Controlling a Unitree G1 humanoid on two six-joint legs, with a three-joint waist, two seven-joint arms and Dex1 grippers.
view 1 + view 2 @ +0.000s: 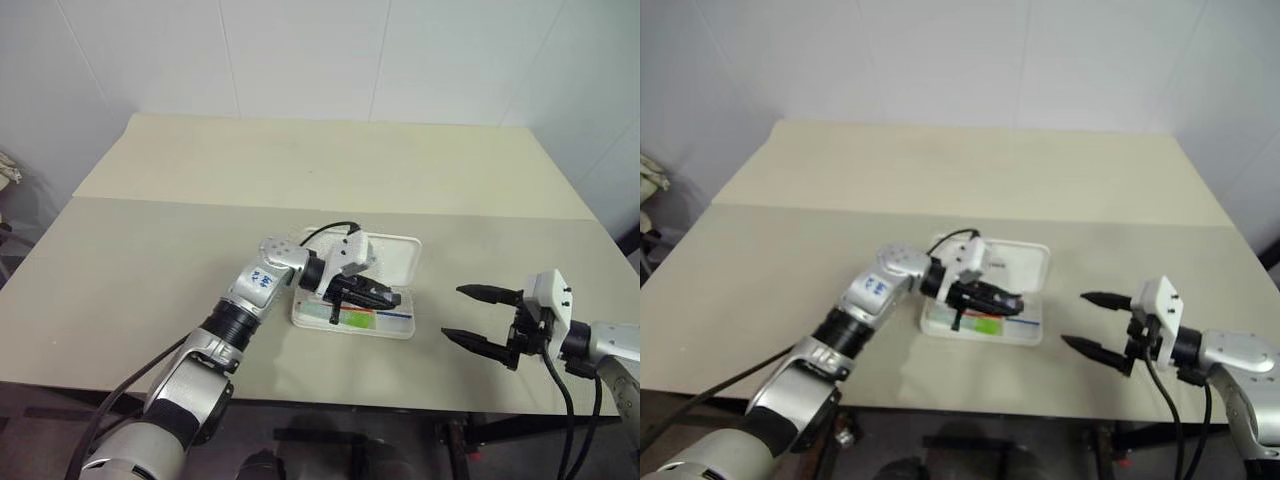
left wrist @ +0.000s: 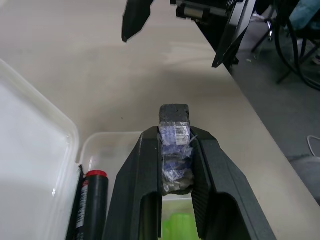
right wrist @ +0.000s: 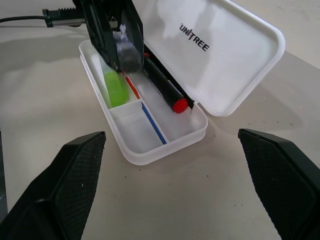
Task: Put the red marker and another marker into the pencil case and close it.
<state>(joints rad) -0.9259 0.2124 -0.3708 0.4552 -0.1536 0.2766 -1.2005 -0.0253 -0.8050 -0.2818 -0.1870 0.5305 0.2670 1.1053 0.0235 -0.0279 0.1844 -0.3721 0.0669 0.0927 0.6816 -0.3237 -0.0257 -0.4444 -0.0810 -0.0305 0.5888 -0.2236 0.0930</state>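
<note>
White pencil case [image 3: 235, 60], lid open, holds red marker [image 3: 165, 90] and green marker [image 3: 116, 89]. Left gripper [image 2: 175, 165] above it grasps a small grey block [image 2: 175, 150]; right gripper [image 1: 478, 315] released, beside it.

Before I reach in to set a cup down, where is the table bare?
Bare: the table behind the pencil case, and its left half. Crowded: over the case, where the left hand holds a small grey piece. The open right hand flanks it.
</note>
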